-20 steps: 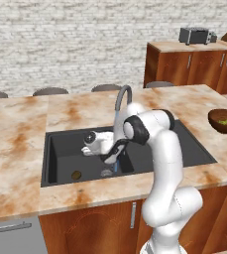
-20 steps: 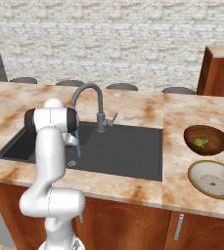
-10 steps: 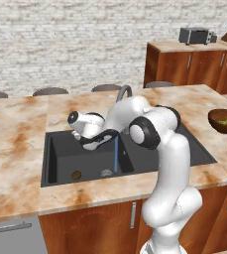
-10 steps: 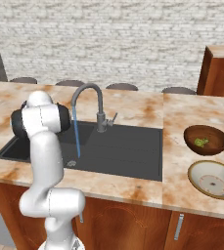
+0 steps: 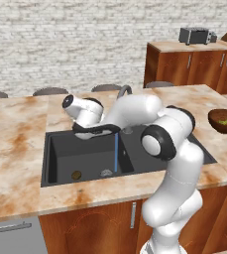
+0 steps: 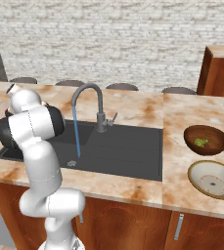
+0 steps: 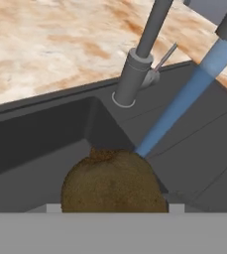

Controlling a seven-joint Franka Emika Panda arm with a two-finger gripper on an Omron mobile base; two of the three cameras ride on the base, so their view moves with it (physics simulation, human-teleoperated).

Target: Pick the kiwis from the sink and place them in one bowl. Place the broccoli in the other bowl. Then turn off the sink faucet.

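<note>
A brown kiwi [image 7: 112,181] sits close up between my fingers in the hand view, held above the dark sink [image 7: 30,134]. My gripper [image 5: 96,131] is shut on it and hangs over the left part of the basin, left of the faucet [image 6: 91,97] and its blue stream [image 5: 116,154]. A second kiwi [image 5: 76,174] lies on the basin floor near the drain [image 5: 106,173]. The broccoli [image 6: 200,141] lies in the dark wooden bowl [image 6: 216,146] on the right counter. The cream bowl [image 6: 201,171] beside it holds no fruit.
The faucet's base [image 7: 130,79] and side lever [image 7: 165,55] stand just ahead of the hand. Marble counter [image 5: 16,134] surrounds the sink. Wooden cabinets [image 5: 194,64] with a small appliance [image 5: 195,34] rise at the back right.
My arm has swung up and to the left out of the basin, lifting the kiwi. The water stream, hidden behind the arm a second ago, now shows fully.
</note>
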